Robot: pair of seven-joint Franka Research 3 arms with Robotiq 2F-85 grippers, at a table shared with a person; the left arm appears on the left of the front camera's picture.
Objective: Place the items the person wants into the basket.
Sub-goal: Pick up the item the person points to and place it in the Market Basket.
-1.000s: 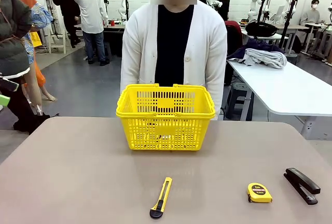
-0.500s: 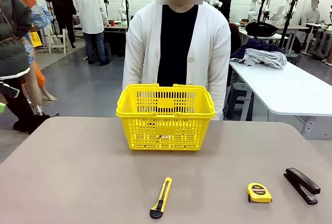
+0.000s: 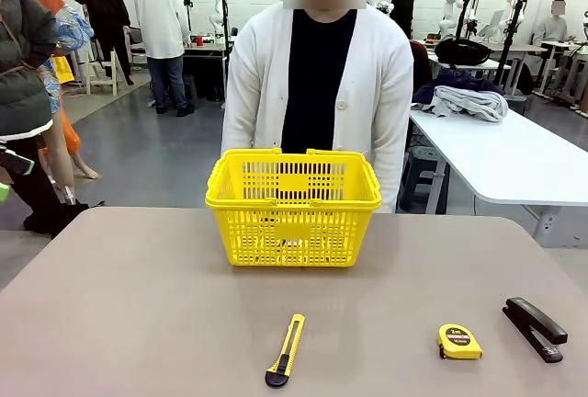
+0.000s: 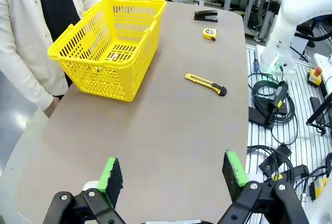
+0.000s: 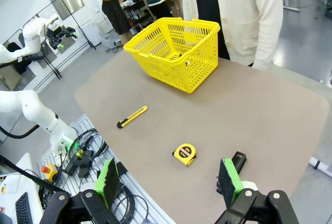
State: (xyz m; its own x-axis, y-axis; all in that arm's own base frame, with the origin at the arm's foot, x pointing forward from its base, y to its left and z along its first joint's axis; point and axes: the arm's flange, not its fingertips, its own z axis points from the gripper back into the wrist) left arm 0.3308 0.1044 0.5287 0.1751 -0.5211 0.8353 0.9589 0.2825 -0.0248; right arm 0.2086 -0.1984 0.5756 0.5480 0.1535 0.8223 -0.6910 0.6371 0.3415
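Front: basket (image 3: 293,209) far middle of table (image 3: 138,305), person (image 3: 317,85) behind far edge; knife (image 3: 286,350) by near edge, bare stretch between.
Left wrist: left pincer (image 4: 172,172) spread, empty, over table end.
Right wrist: right pincer (image 5: 168,180) spread, empty; tape measure (image 5: 184,154) print unreadable.

The person (image 3: 319,94) at the desk's (image 3: 138,305) far edge has shifted a little toward its far right corner, standing slightly off-centre behind the basket (image 3: 293,209).
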